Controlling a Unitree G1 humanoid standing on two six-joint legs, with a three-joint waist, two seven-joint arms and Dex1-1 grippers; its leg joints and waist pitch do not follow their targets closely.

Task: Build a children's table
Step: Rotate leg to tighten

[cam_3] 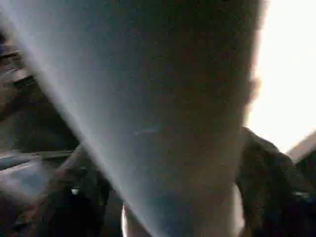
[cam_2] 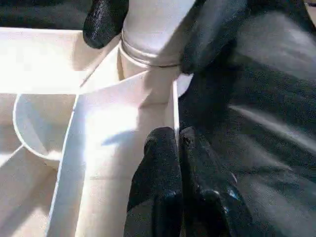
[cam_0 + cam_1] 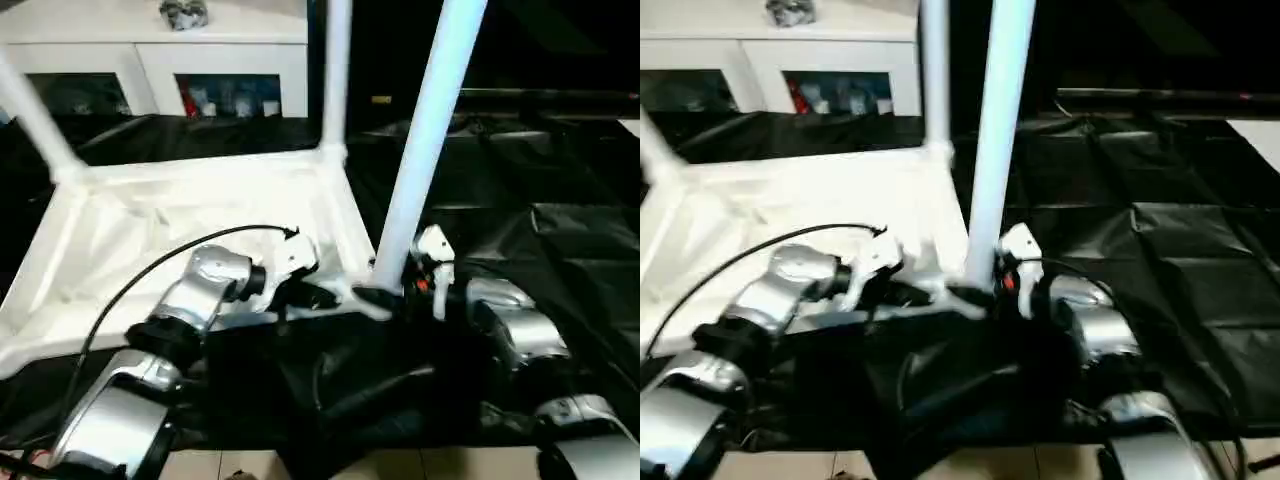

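Black cloth [image 3: 560,250] lies under our upside-down table top [image 3: 180,240]. Our left gripper [image 2: 178,143] is clenched on its near rim. At three o'clock, our right gripper [image 3: 395,290] hugs a standing leg [image 3: 425,130]. Farther back stands another leg [image 3: 336,70].

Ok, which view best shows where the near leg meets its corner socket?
The left wrist view: the near leg enters the corner socket in close-up, right gripper fingers on either side. The eye views show the joint small; the right wrist view shows just the leg's shaft.
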